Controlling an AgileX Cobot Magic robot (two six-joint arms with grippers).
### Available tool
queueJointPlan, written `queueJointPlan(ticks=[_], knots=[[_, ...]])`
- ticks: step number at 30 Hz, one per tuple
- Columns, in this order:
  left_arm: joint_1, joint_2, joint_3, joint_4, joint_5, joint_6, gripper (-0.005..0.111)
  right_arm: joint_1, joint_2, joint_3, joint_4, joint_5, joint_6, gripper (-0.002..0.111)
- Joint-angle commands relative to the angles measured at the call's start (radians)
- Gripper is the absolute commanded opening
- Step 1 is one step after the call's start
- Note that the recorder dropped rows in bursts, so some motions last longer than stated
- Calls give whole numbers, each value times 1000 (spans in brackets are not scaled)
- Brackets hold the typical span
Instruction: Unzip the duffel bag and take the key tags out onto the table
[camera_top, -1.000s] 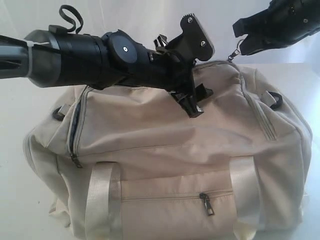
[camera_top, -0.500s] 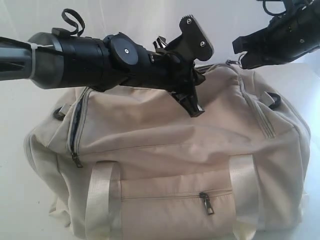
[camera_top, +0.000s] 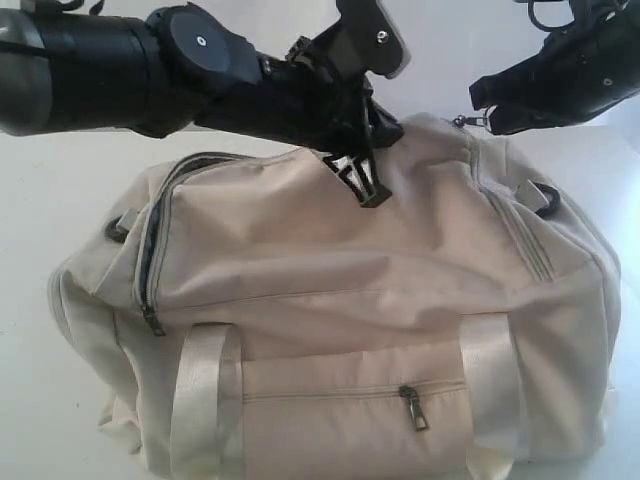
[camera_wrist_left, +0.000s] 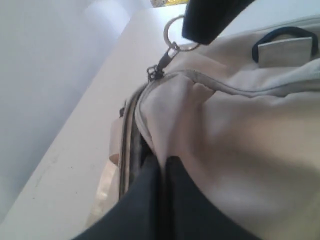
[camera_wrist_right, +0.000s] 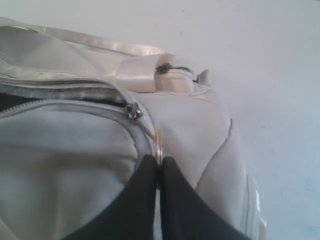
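The white bench (camera_top: 50, 210) carries the cream duffel bag (camera_top: 330, 270), front pocket toward the exterior camera. Its main zip (camera_wrist_left: 129, 140) along the top is partly open, with dark lining showing. The left gripper (camera_wrist_left: 163, 170) has its fingers together, pinching the bag's top fabric just beside that opening (a brace, I judge). The right gripper (camera_wrist_right: 159, 162) is clamped on the zip's metal pull ring (camera_wrist_right: 158, 140). Unzipping looks to be the step in hand. The next move calls for drawing the ring along the track while the fabric is held taut. The key tags are not visible, presumably inside.
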Motion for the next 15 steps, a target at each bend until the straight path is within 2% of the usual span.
queueJointPlan(ticks=[1,5,15], knots=[[68,-19,-2,-21,137,-76,0,-10,-9,4,-4,9,-3,0],[107,-19,-2,-19,186,-149,0,-10,-9,4,-2,61,19,0],[107,-19,-2,-19,209,-168,0,-10,-97,7,-2,156,23,0]])
